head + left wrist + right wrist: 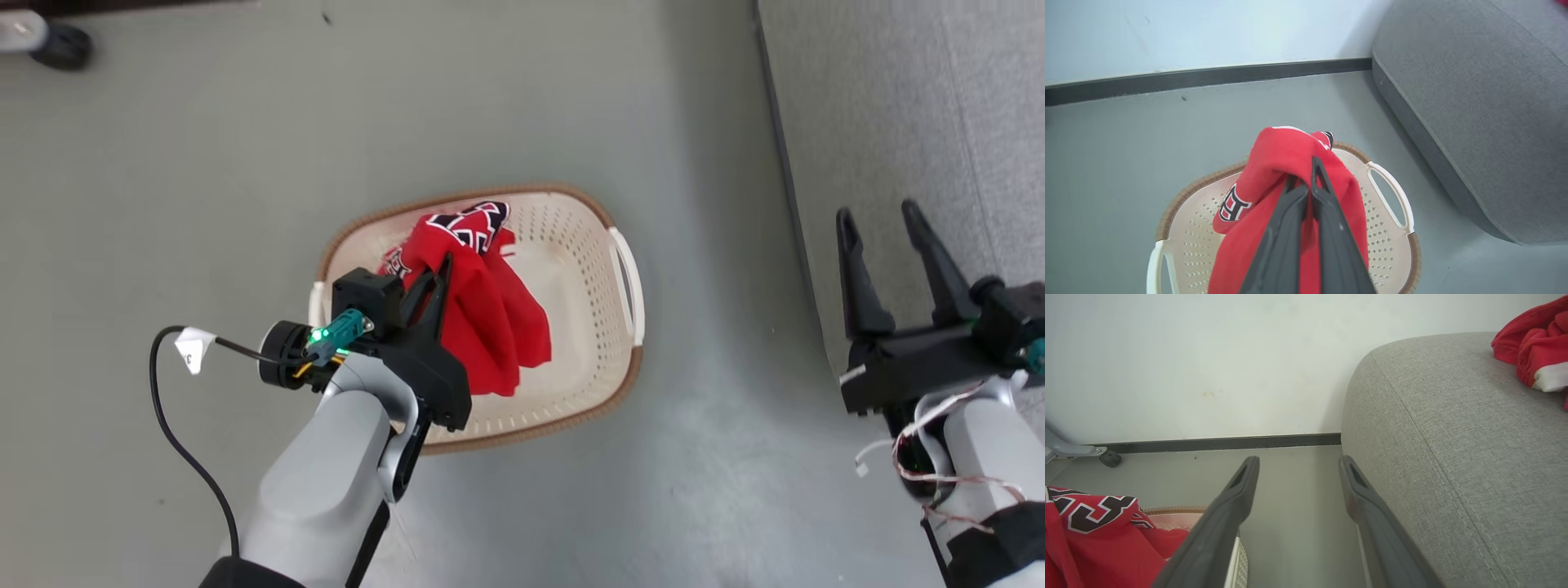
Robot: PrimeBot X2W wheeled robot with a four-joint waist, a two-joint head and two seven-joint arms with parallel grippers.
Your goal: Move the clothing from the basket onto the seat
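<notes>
1. Left gripper: fingers clenched on a fold of the red clothing, grasping it from above. The garment hangs bunched from the pinch, and its lower part drapes inside the basket, which stands on the grey floor.
2. Right gripper: released, jaws wide apart, nothing between them. It hovers at the front edge of the seat, well apart from the basket.
3. Key relation: the seat lies to the robot's right of the basket, with a strip of bare floor between. Its front edge runs near-to-far in the head view. Judgement: the held garment must go up and rightward over the cushion's rounded edge. The left arm has the load; the right arm is nearer the seat.
4. Farther off: 1 more red garment with white trim lies on the seat top, so part of the task looks done. It is cut off by the right wrist view's edge.
5. Not resolved: whether the hem of the held piece touches the basket bottom, and whether any other clothing lies beneath it, as the hanging fabric and left arm hide that area.
</notes>
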